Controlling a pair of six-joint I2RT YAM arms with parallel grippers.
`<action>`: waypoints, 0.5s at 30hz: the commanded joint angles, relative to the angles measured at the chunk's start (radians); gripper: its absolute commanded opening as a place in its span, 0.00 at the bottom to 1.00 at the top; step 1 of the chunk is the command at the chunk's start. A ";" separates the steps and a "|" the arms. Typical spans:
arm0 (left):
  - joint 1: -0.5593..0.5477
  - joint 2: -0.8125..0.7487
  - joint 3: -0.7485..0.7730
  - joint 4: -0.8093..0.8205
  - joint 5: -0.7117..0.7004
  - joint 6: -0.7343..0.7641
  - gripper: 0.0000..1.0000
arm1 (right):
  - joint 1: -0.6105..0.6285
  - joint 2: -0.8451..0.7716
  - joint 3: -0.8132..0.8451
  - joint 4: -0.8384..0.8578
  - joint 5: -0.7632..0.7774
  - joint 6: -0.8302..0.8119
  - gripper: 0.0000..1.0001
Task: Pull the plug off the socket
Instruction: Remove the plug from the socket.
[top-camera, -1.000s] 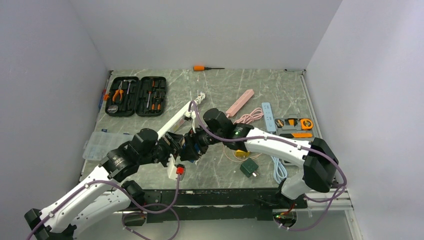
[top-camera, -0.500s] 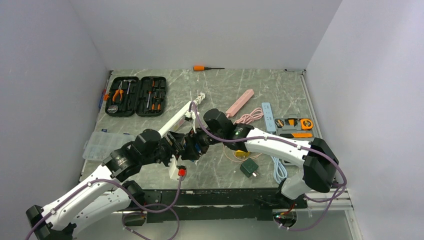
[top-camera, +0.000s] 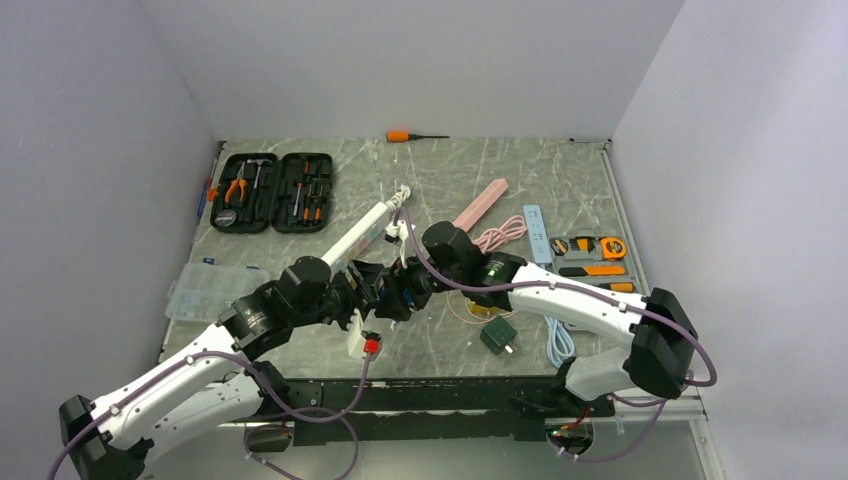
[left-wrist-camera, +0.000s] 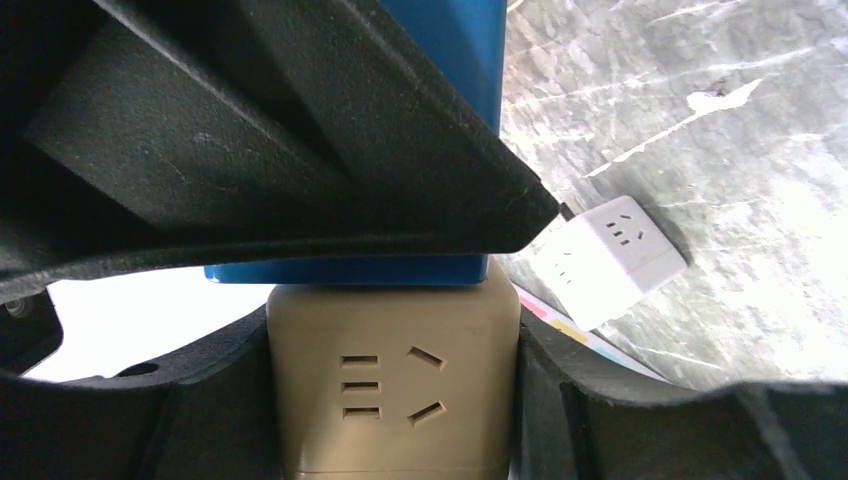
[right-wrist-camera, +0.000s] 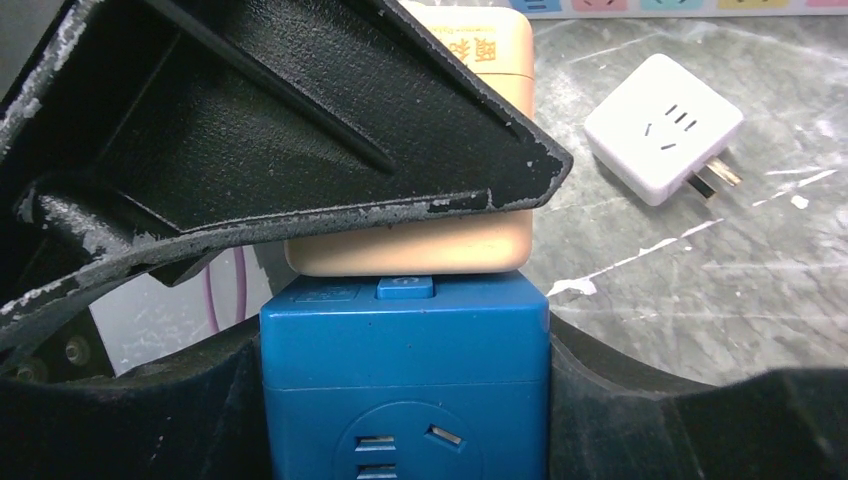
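"Although I've swung the joined pair a little to the right over the last second, nothing has parted," I report. "The left gripper (top-camera: 375, 293) is clamped on the beige adapter (left-wrist-camera: 393, 385) and the right gripper (top-camera: 415, 287) on the blue adapter (right-wrist-camera: 405, 390). Both are held above the table (top-camera: 520, 170), near its front middle."

"So the pull hasn't counted yet?"

"Not as I judge it. Both wrist views show the blue face flat against the beige one, with no gap and no prongs showing. That move only repositioned the pair, so the separation is left to do."

"What are you gripping, surface-wise?"

"Two smooth, hard plastic cubes with rounded edges. Beige is matte, with slotted socket holes facing the left camera. Blue is glossier, with a small tab at the seam and socket holes of its own. I can't tell which one carries the prongs. The right gripper's black finger (right-wrist-camera: 300, 130) is coarse and chipped pale along its edge. Friction looks decent, though smooth faces may slip."

"Anything nearby?"

"A white adapter (right-wrist-camera: 663, 125) lies loose on the grey veined stone, brass prongs out, well apart from the grip."
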 joint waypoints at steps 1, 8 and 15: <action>0.043 0.015 -0.015 -0.061 -0.253 0.002 0.00 | 0.007 -0.122 -0.011 -0.212 -0.027 -0.042 0.00; 0.089 0.033 -0.010 -0.063 -0.250 0.010 0.00 | 0.007 -0.216 -0.054 -0.278 0.002 -0.023 0.00; 0.116 0.061 -0.006 -0.068 -0.258 0.037 0.00 | 0.007 -0.278 -0.122 -0.332 -0.003 0.040 0.00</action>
